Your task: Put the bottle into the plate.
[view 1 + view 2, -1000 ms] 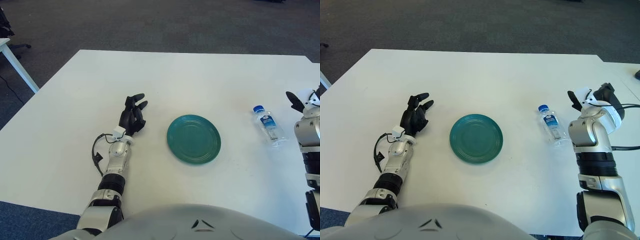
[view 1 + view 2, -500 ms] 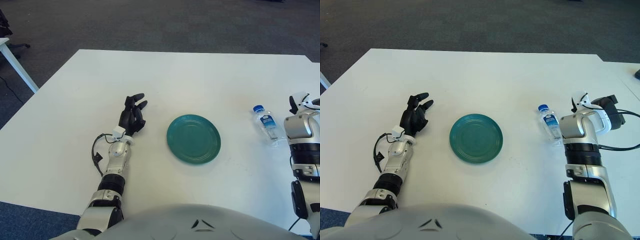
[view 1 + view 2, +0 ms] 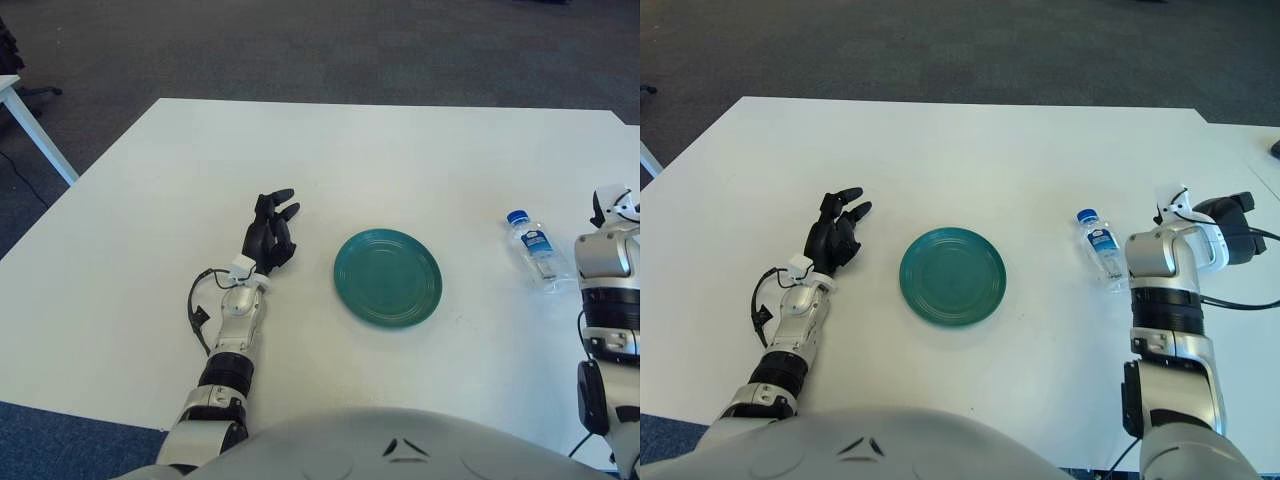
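A clear plastic bottle [image 3: 1102, 250] with a blue cap and blue label lies on its side on the white table [image 3: 970, 160], cap pointing away from me. The round green plate [image 3: 952, 276] sits left of it in the middle of the table, with nothing on it. My right hand [image 3: 1230, 215] shows just right of the bottle, its silver wrist close beside the bottle's lower end, and holds nothing. My left hand [image 3: 840, 225] shows left of the plate with black fingers stretched forward and spread.
The table's right edge runs close behind my right hand, with a black cable [image 3: 1240, 298] trailing there. Dark carpet surrounds the table. Another table's white leg [image 3: 35, 130] stands far left.
My right hand has turned outward to the right while its wrist drew in beside the bottle. The left arm has shifted slightly right. Bottle and plate have not moved.
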Controlling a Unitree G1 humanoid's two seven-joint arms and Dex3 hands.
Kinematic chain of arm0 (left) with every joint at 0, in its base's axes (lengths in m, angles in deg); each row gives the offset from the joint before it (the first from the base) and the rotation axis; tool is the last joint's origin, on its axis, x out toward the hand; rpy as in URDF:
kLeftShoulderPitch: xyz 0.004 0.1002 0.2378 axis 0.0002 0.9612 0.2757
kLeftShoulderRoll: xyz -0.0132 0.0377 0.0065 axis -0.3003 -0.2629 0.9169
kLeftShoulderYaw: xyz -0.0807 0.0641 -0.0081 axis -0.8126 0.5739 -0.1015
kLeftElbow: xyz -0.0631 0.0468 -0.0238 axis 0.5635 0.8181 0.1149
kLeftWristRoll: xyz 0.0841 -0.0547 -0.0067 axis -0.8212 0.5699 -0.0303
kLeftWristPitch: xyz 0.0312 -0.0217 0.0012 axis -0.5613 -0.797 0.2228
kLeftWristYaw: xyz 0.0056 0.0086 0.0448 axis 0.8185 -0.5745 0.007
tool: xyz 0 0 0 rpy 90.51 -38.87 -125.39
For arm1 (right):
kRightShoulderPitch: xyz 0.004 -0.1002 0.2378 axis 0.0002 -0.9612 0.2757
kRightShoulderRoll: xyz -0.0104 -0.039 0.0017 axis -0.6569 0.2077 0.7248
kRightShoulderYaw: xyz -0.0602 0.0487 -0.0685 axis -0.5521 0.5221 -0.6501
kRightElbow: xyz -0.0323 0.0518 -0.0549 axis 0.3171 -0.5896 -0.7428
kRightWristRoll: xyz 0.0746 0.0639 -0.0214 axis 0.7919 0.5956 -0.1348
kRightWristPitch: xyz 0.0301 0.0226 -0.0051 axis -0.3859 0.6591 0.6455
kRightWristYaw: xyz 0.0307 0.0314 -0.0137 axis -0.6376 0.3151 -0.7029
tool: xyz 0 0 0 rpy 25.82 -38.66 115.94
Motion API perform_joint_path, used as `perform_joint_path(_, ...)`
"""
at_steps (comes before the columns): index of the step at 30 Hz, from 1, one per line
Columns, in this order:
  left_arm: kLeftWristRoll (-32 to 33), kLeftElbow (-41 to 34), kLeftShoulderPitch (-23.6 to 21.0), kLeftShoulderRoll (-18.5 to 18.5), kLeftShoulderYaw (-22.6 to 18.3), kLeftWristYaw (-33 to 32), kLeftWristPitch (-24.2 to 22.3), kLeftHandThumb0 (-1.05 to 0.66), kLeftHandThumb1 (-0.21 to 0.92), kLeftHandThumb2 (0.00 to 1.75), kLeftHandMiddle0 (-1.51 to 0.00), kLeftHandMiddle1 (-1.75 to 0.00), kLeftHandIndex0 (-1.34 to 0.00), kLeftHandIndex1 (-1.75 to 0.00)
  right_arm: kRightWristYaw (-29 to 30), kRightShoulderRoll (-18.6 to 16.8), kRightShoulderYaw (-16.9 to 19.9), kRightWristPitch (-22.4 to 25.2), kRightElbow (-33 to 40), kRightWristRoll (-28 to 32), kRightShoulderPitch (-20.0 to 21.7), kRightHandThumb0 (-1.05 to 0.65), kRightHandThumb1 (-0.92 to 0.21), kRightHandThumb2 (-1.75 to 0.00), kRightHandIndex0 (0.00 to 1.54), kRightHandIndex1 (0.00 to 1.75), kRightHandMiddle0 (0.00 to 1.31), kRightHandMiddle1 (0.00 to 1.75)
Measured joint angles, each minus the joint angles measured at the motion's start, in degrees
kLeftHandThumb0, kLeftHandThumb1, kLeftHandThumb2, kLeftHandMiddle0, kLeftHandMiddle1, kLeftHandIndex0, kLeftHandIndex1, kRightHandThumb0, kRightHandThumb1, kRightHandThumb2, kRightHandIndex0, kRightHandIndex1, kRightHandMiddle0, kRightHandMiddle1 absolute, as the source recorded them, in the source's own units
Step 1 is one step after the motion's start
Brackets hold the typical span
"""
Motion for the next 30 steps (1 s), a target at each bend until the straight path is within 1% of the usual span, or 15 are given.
perform_joint_path(2,-0.1,-0.4,0.3,0.0,0.0,-0.1,-0.1,-0.56,0.92,0.90,-0.34,-0.49,0.00,-1.06,-1.0,0.0,-0.4,1.9,4.0,-0.3,-0.8,-1.05,-0.92,-0.63,0.07,0.03,0.04,0.04)
perform_joint_path(5,-0.1,-0.7,0.5,0.1,0.1,-0.2,-0.2,-0.56,0.92,0.90,-0.34,-0.49,0.00,-1.06,-2.3,0.0,-1.7,4.5,9.3,-1.1,-1.3,-1.05,-0.92,-0.62,0.08,0.02,0.01,0.14)
perform_joint_path(10,-0.3,-1.2,0.8,0.5,0.5,-0.4,-0.5,-0.56,0.92,0.90,-0.34,-0.49,0.00,-1.06,-3.6,-0.2,-3.9,6.2,14.8,-2.1,-1.4,-1.05,-0.92,-0.60,0.09,0.02,0.00,0.24)
perform_joint_path(12,-0.3,-1.3,0.8,0.6,0.6,-0.4,-0.5,-0.56,0.92,0.90,-0.34,-0.48,0.00,-1.06,-3.8,-0.4,-4.5,6.6,16.2,-2.5,-1.6,-1.05,-0.92,-0.59,0.10,0.02,0.00,0.27)
perform_joint_path(17,-0.6,-1.5,0.9,0.8,0.7,-0.5,-0.6,-0.56,0.92,0.90,-0.34,-0.48,0.00,-1.06,-4.5,-0.9,-5.3,6.7,18.0,-2.5,-2.5,-1.05,-0.92,-0.58,0.10,0.01,0.00,0.28)
perform_joint_path(22,-0.8,-2.2,1.4,1.0,0.7,-0.6,-0.8,-0.56,0.92,0.90,-0.34,-0.48,0.00,-1.06,-4.7,-1.7,-5.5,7.0,20.5,-2.6,-3.9,-1.05,-0.92,-0.57,0.10,0.01,0.00,0.31)
perform_joint_path(24,-1.0,-2.6,1.7,1.1,0.8,-0.6,-0.9,-0.56,0.92,0.90,-0.34,-0.48,0.00,-1.06,-4.7,-2.1,-5.6,7.0,21.7,-2.6,-4.5,-1.05,-0.92,-0.56,0.12,0.02,0.00,0.37)
perform_joint_path(30,-1.3,-3.7,2.5,1.5,1.0,-0.7,-1.2,-0.56,0.92,0.90,-0.34,-0.48,0.00,-1.06,-4.7,-3.8,-7.2,7.3,24.4,-3.3,-5.6,-1.05,-0.92,-0.55,0.13,0.02,0.00,0.44)
